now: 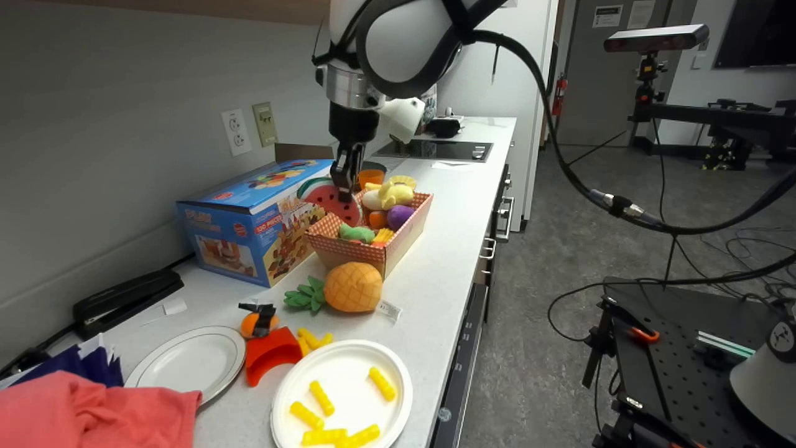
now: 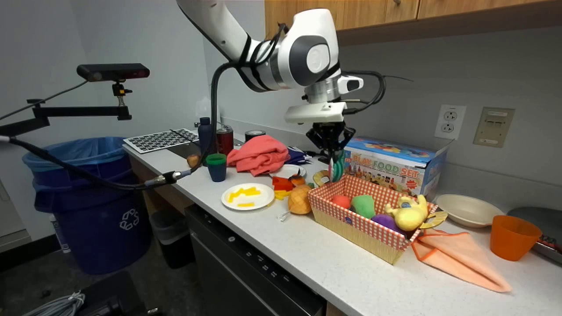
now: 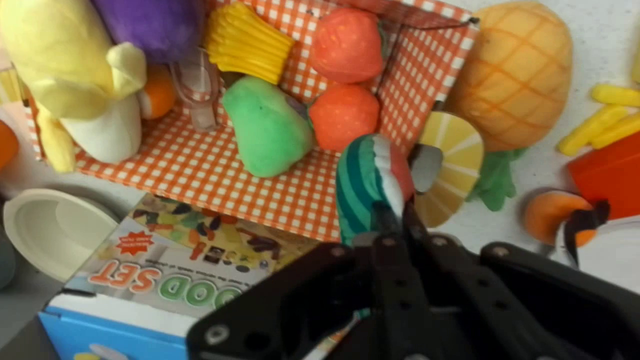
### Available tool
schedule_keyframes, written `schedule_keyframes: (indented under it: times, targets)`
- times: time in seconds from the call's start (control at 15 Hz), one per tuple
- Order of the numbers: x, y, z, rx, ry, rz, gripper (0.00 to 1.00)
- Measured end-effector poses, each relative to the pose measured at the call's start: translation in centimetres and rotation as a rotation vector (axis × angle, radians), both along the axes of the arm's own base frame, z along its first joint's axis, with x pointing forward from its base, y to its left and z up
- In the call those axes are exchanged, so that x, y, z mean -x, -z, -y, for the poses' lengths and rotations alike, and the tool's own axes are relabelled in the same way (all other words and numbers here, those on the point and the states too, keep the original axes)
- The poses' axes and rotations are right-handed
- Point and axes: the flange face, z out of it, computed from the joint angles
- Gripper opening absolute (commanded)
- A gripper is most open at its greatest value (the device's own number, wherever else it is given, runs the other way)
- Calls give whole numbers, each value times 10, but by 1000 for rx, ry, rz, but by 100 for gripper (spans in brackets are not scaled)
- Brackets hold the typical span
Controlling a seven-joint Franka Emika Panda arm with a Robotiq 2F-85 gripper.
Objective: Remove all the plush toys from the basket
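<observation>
1. Plainly a grip: the jaws are closed tight, pinching the edge of a plush watermelon slice [image 1: 326,202].
2. Slice hangs on edge, red face and green rind both showing, at the basket [image 2: 351,232] corner nearest the blue box [image 1: 249,218] and the pineapple. Whether it touches the rim, I cannot tell.
3. Basket stands on the desk [image 2: 303,245], just beside the box: long, low, straw-coloured outside below a checked upper band, lined in red-and-white check. More toys lie inside it.
4. Far end from the pineapple: yellow-and-white plush banana [image 3: 60,60], with a purple plush [image 3: 155,25] against it and an orange toy [image 3: 161,92] half hidden beside them.
5. Middle of the basket: green pear-shaped plush [image 3: 265,125].
6. Next to it, toward the pineapple end, two red plush berries [image 3: 346,45], one near each long wall's side of that corner of the lining.
7. Plush pineapple [image 1: 353,287] lies outside, on the desk by the basket's short end, leaves toward the wall.
8. Beyond the pineapple: a small orange thing with a black strip, a red holder [image 1: 270,354], and a white plate [image 1: 354,404] bearing yellow sticks [image 1: 321,398].
9. Off the basket's opposite end: peach cloth [image 2: 461,261], orange cup [image 2: 513,241], cream bowl [image 2: 474,210].
10. Coral cloth [image 1: 93,414] sits heaped past the plates.
</observation>
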Motion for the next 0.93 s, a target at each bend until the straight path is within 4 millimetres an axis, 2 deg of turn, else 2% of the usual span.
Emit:
schedule_keyframes:
  times: [0.2,0.33,0.53,0.67,0.73,0.8,0.93]
  targets:
    - [10,-17,-37,-28,-82,19,1]
    - [17,-18,-62,-47,-140,15,1]
    - [27,-7,-91,-77,-215,-13,1]
    - [32,5,-101,-91,-246,-38,2]
    - [33,12,-103,-91,-255,-51,30]
    - [34,19,-104,-90,-260,-64,31]
    - [36,31,-103,-90,-262,-85,45]
